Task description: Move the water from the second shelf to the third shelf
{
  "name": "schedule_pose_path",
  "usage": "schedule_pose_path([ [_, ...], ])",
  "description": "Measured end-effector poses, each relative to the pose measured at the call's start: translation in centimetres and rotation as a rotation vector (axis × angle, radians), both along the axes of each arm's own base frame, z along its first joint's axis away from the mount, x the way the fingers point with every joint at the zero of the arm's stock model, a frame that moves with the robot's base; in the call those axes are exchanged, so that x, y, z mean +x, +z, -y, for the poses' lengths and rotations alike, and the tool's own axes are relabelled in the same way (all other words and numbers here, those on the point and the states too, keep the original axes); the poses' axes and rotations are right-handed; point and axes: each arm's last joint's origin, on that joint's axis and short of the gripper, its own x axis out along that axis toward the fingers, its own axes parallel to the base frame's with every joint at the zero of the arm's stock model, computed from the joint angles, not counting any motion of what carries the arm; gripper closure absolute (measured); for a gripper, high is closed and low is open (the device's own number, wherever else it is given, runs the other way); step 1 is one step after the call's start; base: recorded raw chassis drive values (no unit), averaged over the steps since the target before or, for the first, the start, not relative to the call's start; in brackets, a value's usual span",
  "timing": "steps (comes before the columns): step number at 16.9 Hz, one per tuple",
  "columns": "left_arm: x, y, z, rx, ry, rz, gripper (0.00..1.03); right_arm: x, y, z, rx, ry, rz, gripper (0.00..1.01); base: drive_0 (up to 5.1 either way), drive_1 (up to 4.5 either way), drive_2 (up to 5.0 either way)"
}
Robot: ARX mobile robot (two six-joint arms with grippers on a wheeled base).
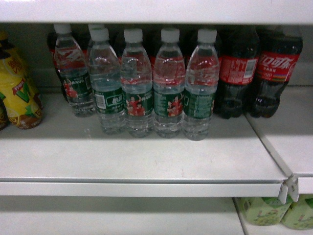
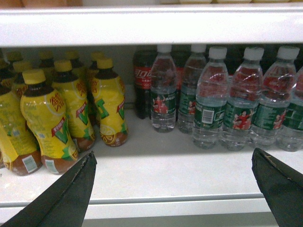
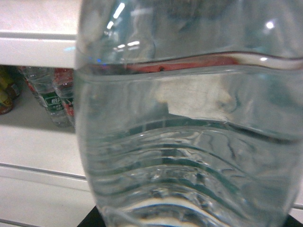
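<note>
**Close up: a water bottle fills the right wrist view**

Right wrist view — a clear ribbed water bottle [image 3: 189,142] takes up nearly the whole frame, pressed up near the lens, waterline visible across its upper part. Only the tips of the right gripper's jaws are seen, on either side of the bottle; cannot tell their state, nor whether they hold this bottle.

Head view — a row of water bottles [image 1: 168,83] stands on the white shelf [image 1: 137,161], green labels forward. Dark cola bottles [image 1: 259,68] stand just right of the row; a yellow-labelled drink bottle [image 1: 17,93] sits just left of it. Green bottles [image 1: 274,210] show on the shelf below.

Left wrist view — left gripper [image 2: 173,189] sits in front of the shelf edge, jaws spread wide, holding nothing, apart from the bottles.
</note>
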Motion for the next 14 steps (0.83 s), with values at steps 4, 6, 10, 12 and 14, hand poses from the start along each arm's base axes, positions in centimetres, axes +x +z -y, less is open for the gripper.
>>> schedule_pose_path([
  [4,0.0,-0.01,0.01,0.0,-0.002,-0.001,0.05,-0.01,0.0,0.0,0.0,0.001,0.0,0.61,0.0,0.0,0.0],
  [6,0.0,0.0,0.01,0.0,-0.003,0.0,0.05,0.0,0.02,0.0,0.0,0.001,0.002,0.61,0.0,0.0,0.0],
  [10,0.0,0.03,0.01,0.0,-0.002,0.003,0.05,0.01,0.16,0.0,0.001,0.001,0.009,0.61,0.0,0.0,0.0],
  [12,0.0,0.01,0.01,0.0,-0.003,0.002,0.05,0.01,0.1,0.0,0.0,0.001,0.005,0.61,0.0,0.0,0.0],
  [14,0.0,0.01,0.01,0.0,-0.002,0.002,0.05,0.0,0.11,0.0,0.0,0.001,0.006,0.61,0.0,0.0,0.0],
])
